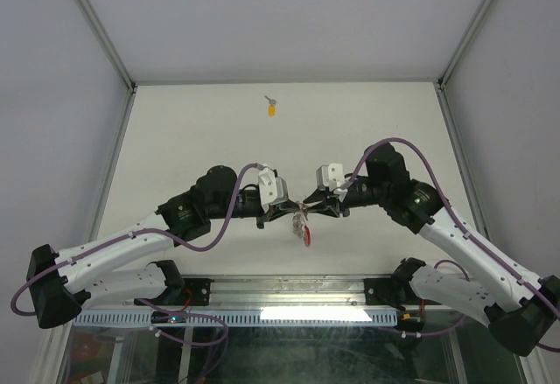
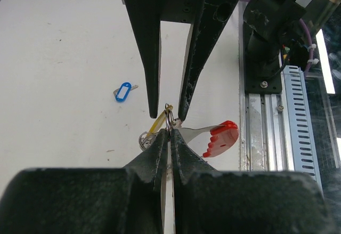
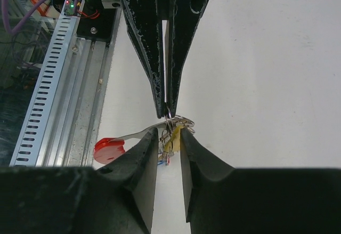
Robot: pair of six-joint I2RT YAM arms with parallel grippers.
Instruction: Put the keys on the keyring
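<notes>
Top external view is showing the table [image 1: 175,139], with two arms meeting tip to tip above its near middle. There the left gripper [image 2: 169,135] is pinching shut on the keyring [image 3: 180,121], holding it in the air. The right gripper [image 3: 166,138] is standing with jaws apart around a yellow tag [image 3: 171,139] in the cluster, while the red strip [image 2: 222,138] is sticking out sideways. Its wire rings are probably light, springy and slippery, best pinched flat across one loop. The blue key [image 2: 123,91] and yellow key [image 1: 272,109] are lying loose on the table, likely skidding if nudged.
</notes>
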